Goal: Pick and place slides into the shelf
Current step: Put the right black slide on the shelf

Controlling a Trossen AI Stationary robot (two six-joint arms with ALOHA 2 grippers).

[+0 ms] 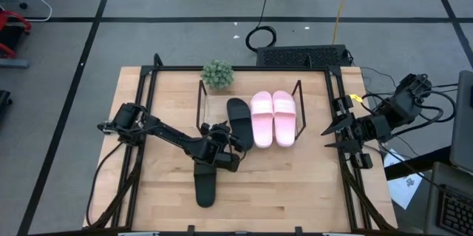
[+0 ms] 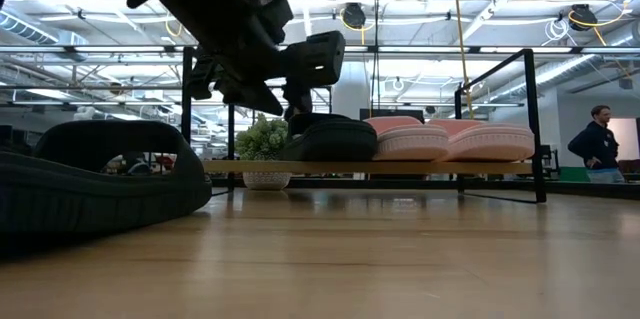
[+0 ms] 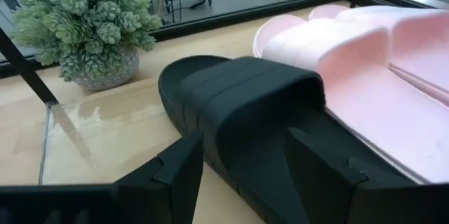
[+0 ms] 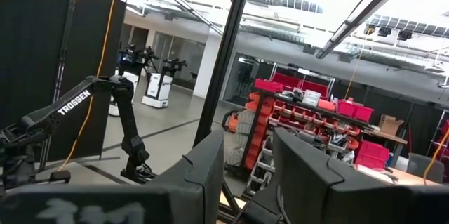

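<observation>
I am holding my left pincer (image 1: 228,149) open at the heel of the black slide (image 1: 239,118) that is lying in the shelf (image 1: 201,95), its two fingers (image 3: 175,178) standing on both sides of the heel end without squeezing it. This slide is sitting at a small angle, and it is touching the pink pair (image 1: 272,118) beside it.

I think the danger here is this: if I am pulling back while one finger is rubbing on the rubber edge, the slide may be dragged off the wooden board again, or pushed harder against the pink ones. The thin rod of the shelf is also near my wrist, so a careless lift may be hitting it.

The second black slide (image 1: 206,183) is lying on the table, near the front edge and behind my pincer; it is not yet placed.

My left arm is stretching low across the table from the left side. My right pincer (image 1: 334,137) is waiting at the right edge of the table, its fingers parted and holding nothing.
</observation>
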